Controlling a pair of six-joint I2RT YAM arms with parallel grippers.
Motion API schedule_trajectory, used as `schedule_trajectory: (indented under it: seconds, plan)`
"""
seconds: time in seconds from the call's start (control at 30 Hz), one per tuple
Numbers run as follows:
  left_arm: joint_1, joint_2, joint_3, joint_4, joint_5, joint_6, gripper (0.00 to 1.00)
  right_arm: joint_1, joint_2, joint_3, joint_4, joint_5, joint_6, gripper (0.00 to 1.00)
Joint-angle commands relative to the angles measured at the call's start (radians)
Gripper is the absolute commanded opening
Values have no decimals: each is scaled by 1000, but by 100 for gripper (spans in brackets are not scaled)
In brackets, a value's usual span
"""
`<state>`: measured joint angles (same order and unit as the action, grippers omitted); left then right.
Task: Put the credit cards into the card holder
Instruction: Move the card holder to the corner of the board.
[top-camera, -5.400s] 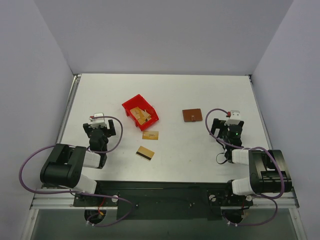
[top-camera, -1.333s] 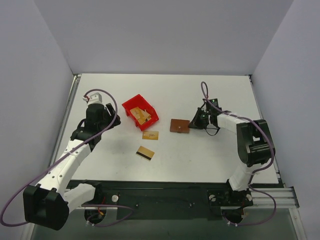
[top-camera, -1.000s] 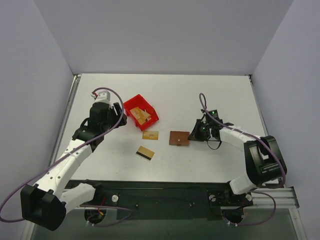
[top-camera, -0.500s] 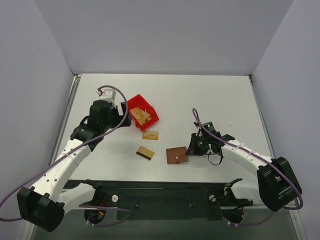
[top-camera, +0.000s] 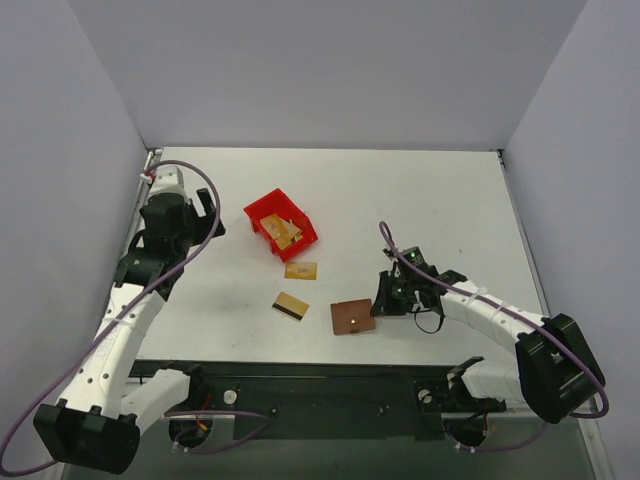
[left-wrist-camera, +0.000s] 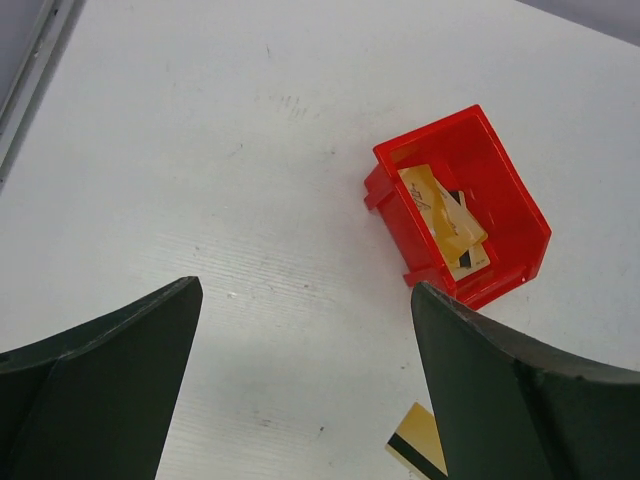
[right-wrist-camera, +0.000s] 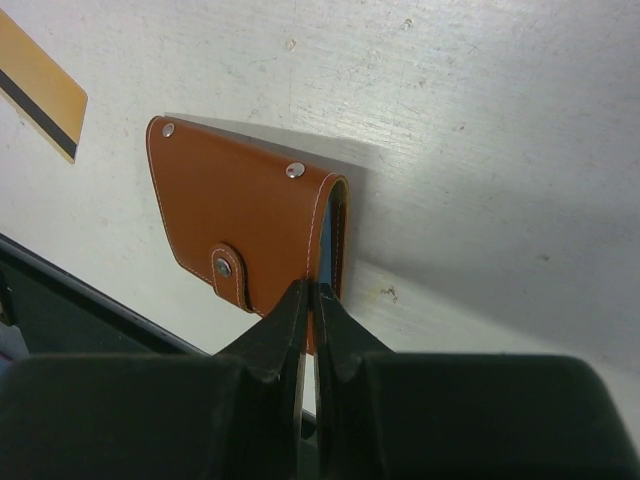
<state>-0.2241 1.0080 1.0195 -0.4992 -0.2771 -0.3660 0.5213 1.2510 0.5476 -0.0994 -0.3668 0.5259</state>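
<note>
**Right claw (top-camera: 380, 297) pinching wallet (top-camera: 352, 316), left claw (top-camera: 208, 213) wide open**

Top view: the left claw hangs spread and empty at 9 o'clock of the red bin (top-camera: 262, 212). Some cards (top-camera: 288, 233) lie in the bin. A plain card (top-camera: 300, 269) lies at the bin's 6 o'clock, and a striped card (top-camera: 290, 306) lies beyond it. The folded brown wallet lies on the table (top-camera: 450, 200) at 3 o'clock of the striped card (near, not touching).

Left wrist view: the fingers (left-wrist-camera: 100, 380) are far apart, with the bin at 1 o'clock.

Right wrist view: the fingertips are clamped together on the wallet's open side edge, and the snap tab (right-wrist-camera: 228, 270) faces up.
</note>
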Motion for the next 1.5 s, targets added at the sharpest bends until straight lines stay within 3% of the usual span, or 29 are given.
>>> schedule_trajectory:
  seconds: [0.0,0.13,0.23,0.53,1.23,1.47]
  plan:
    - [23,-54,-15,16,0,-33,97,11,-35,12,-57,20,-18,0]
    - [25,-33,-21,19,55,10,95,20,-35,20,-62,12,-43,0]
    - [23,7,0,4,154,51,78,32,-32,29,-72,-6,-73,0]
    - [12,24,10,30,363,105,61,124,-25,86,-148,-34,-168,0]
    - [-79,104,60,-6,317,127,59,255,36,156,-209,-64,-242,0]
    - [-176,156,82,-4,315,125,59,250,70,198,-214,40,-262,0]
